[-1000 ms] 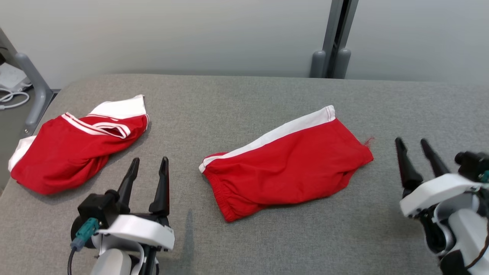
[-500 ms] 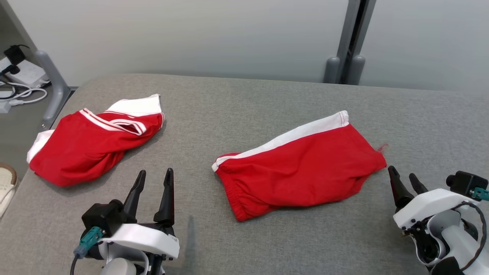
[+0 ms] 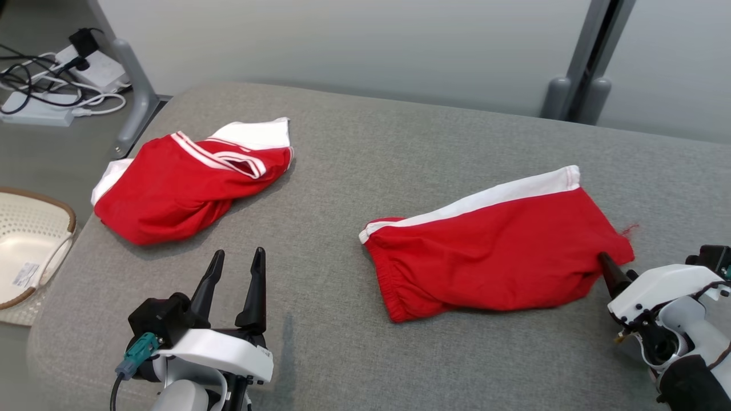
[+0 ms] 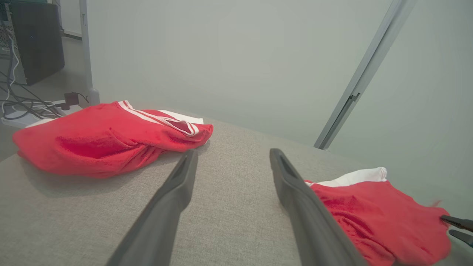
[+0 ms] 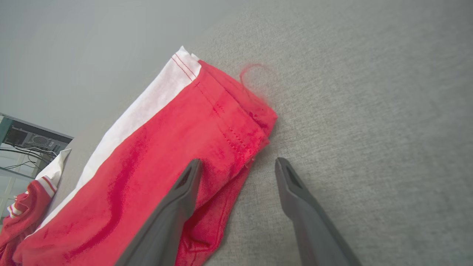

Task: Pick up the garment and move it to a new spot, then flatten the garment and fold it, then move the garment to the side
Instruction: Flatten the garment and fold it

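Here right claw [image 5: 236, 164] spread, low, straddling edge of red shorts [image 3: 497, 251]; left claw [image 3: 240, 253] spread, hovering near garment [image 3: 171, 194].

Two red garments on the grey surface [image 3: 365, 154]: one crumpled jersey T-shirt [image 3: 171, 188], one pair of white-striped shorts [image 3: 497, 251]. Two grippers, left gripper [image 3: 239, 253] and right gripper [image 5: 238, 162]. One white basket [image 3: 34, 225] beside it.

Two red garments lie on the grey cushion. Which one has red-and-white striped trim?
The bunched garment on the left; the other garment, by the right gripper, carries only a plain white band.
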Robot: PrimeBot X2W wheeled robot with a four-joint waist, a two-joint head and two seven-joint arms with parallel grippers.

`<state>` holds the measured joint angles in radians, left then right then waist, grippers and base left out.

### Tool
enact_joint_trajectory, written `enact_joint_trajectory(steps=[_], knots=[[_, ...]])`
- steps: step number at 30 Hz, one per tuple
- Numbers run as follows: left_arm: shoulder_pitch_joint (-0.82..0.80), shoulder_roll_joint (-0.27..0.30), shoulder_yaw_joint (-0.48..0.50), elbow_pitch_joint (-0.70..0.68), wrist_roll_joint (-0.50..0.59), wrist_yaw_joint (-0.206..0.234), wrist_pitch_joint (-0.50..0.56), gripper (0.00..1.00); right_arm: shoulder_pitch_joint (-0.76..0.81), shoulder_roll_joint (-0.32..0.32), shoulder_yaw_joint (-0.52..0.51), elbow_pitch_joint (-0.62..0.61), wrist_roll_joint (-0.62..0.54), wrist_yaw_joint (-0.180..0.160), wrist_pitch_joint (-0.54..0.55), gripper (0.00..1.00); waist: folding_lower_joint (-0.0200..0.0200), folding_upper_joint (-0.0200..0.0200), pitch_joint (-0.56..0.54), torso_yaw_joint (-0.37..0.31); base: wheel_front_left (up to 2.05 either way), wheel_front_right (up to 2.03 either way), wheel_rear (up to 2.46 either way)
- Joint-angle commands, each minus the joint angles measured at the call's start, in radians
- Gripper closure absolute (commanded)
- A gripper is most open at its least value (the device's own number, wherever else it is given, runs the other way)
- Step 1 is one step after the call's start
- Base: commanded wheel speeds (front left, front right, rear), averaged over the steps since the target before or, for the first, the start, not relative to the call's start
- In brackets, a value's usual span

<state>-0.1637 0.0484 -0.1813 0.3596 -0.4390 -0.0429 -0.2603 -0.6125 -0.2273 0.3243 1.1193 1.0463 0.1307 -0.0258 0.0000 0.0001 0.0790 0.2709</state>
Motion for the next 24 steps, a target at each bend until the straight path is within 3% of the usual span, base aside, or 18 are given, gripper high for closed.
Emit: enact_joint_trajectory(steps=[1,8,22,23,24], knots=[[-0.014,0.004,0.000,-0.003,0.001,0.001,-0.005,0.00,-0.015,-0.011,-0.002,0.019,0.000,0.000,0.006,0.00,0.0000,-0.0001,0.013,0.019,0.00,0.00,0.00],[-0.027,0.004,-0.010,-0.011,-0.003,-0.003,-0.005,0.00,-0.083,-0.005,-0.009,0.125,0.008,0.000,0.044,0.00,0.0000,-0.0001,0.047,0.052,0.00,0.00,0.00],[-0.057,0.004,-0.021,-0.024,-0.015,0.003,-0.005,0.00,-0.155,-0.012,-0.008,0.168,-0.009,0.000,0.036,0.00,0.0000,-0.0001,0.090,0.073,0.00,0.00,0.00],[-0.059,0.004,-0.022,-0.025,-0.016,0.005,-0.005,0.00,-0.159,-0.013,-0.007,0.168,-0.010,0.000,0.031,0.08,0.0000,-0.0001,0.092,0.073,0.00,0.00,0.00],[-0.062,0.004,-0.022,-0.025,-0.017,0.006,-0.005,0.00,-0.163,-0.013,-0.004,0.168,-0.012,0.000,0.026,0.51,0.0000,-0.0001,0.094,0.074,0.00,0.00,0.00]])
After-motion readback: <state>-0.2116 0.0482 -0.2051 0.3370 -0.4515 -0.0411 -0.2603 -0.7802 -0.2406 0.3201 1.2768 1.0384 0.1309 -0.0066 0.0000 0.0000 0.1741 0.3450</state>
